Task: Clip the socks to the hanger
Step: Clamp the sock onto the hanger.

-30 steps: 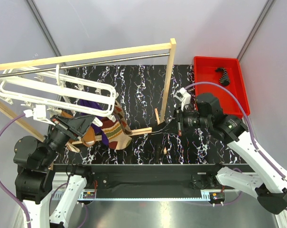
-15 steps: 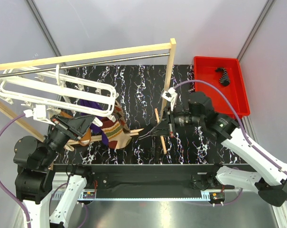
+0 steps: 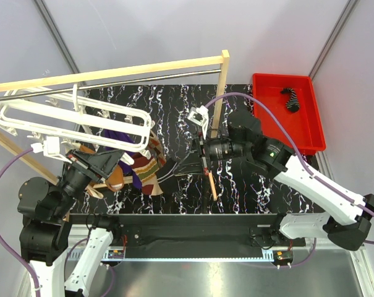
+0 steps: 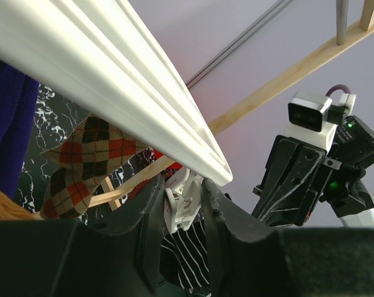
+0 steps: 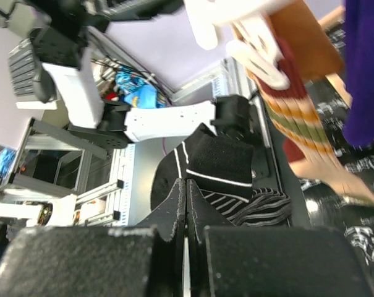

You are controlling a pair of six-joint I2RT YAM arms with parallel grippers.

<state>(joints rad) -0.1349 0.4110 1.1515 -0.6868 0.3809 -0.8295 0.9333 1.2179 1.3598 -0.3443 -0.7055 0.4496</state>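
Observation:
The white hanger point(image 3: 69, 120) hangs at the left, with a purple sock point(image 3: 122, 137) and an orange-brown patterned sock point(image 3: 148, 168) clipped under it. My left gripper point(image 4: 182, 189) is shut on one of its small white clips point(image 4: 185, 203), squeezing it. To the right of that clip hangs a black sock with thin white stripes point(image 4: 188, 260). My right gripper point(image 5: 185, 185) is shut on this striped sock point(image 5: 236, 164) and reaches in from the right point(image 3: 168, 173). Another striped sock point(image 3: 292, 99) lies in the red bin.
A wooden-post frame with a metal rod point(image 3: 219, 93) stands across the back of the black marbled table point(image 3: 174, 111); one post is just behind my right wrist. The red bin point(image 3: 315, 133) sits at the far right. A wooden foot point(image 3: 210, 182) lies under the right arm.
My right arm has swung left across the table with the striped sock, from beside the wooden post to beside the hanging socks. The left arm has stayed put.

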